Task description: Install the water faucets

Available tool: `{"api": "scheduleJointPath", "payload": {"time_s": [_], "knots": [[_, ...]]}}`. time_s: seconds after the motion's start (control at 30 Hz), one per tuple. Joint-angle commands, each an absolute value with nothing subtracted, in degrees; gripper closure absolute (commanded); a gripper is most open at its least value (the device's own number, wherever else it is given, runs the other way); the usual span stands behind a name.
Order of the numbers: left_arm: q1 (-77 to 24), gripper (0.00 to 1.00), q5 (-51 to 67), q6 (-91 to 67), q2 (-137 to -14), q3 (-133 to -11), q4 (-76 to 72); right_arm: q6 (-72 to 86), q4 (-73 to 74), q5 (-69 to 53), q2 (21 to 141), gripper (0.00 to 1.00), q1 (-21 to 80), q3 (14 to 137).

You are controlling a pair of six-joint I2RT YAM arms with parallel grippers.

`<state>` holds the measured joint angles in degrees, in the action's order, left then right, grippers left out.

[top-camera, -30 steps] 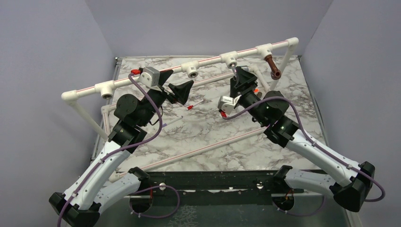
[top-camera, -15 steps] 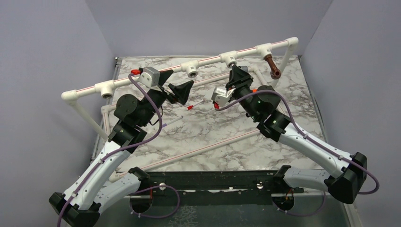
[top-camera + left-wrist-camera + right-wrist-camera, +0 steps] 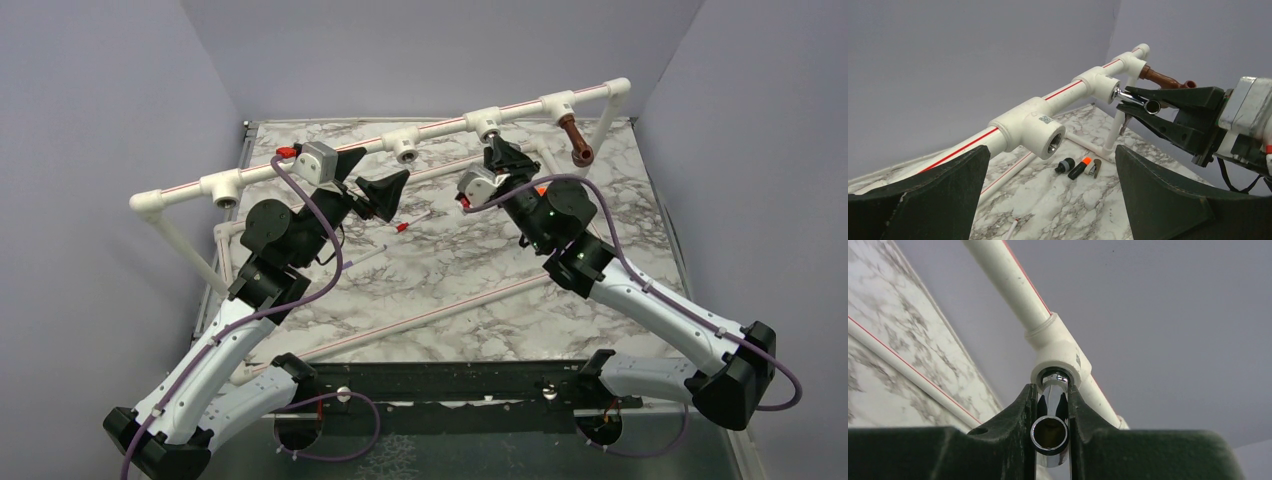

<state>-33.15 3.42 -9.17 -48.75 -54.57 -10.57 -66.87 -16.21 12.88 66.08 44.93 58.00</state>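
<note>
My right gripper (image 3: pixel 493 152) is shut on the shiny chrome faucet (image 3: pixel 1050 432). It holds the faucet's end in the mouth of a white tee socket (image 3: pixel 1058 360) on the raised pipe rail; how deep it sits is hidden. The left wrist view shows the same faucet (image 3: pixel 1138 101) between the black fingers at that tee (image 3: pixel 1100 85). The reddish-brown faucet (image 3: pixel 576 140) hangs from the tee further right and also shows in the left wrist view (image 3: pixel 1160 78). My left gripper (image 3: pixel 371 178) is open and empty, in front of another open tee (image 3: pixel 1043 135).
The white pipe frame (image 3: pixel 300 160) with a red stripe spans the back, with an open tee at the left (image 3: pixel 225 190). A black adapter (image 3: pixel 1065 165) and an orange-tipped piece (image 3: pixel 1079 168) lie on the marble. A red-tipped stick (image 3: pixel 405 227) and a short purple-tipped stick (image 3: pixel 430 315) lie mid-table.
My right gripper has moved slightly towards the tee with the chrome faucet, and its wrist has turned. The left arm has not moved.
</note>
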Motion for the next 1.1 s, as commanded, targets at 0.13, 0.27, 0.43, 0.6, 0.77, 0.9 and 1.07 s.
{"api": "scheduleJointPath", "payload": {"time_s": [0.13, 0.27, 0.43, 0.6, 0.77, 0.9, 1.07], "knots": [[-33.56, 0.03, 2.48, -8.73, -47.98, -54.05, -11.07, -28.76, -25.49, 14.22, 65.94, 0.99, 44.56, 59.2], [-33.66, 0.03, 2.46, -8.7, -47.94, -54.05, -11.09, -12.77, -29.63, 18.67, 66.26, 0.99, 44.56, 59.05], [-33.66, 0.03, 2.38, -8.62, -47.97, -54.05, -11.1, 6.31, -31.85, 25.37, 65.82, 0.99, 44.56, 58.95], [-33.66, 0.03, 2.31, -8.61, -47.92, -53.97, -11.16, 28.57, -30.77, 34.35, 63.83, 0.99, 44.58, 57.74], [-33.79, 0.03, 2.38, -8.7, -47.98, -53.96, -11.16, 46.37, -26.22, 38.29, 62.82, 0.99, 44.58, 57.82], [-33.84, 0.03, 2.45, -8.75, -47.9, -54.04, -11.16, 63.36, -18.22, 41.66, 62.45, 0.99, 44.56, 58.51], [-33.99, 0.03, 2.46, -8.79, -47.85, -53.97, -11.16, 78.76, -11.63, 44.52, 61.95, 0.99, 44.56, 58.59]]}}
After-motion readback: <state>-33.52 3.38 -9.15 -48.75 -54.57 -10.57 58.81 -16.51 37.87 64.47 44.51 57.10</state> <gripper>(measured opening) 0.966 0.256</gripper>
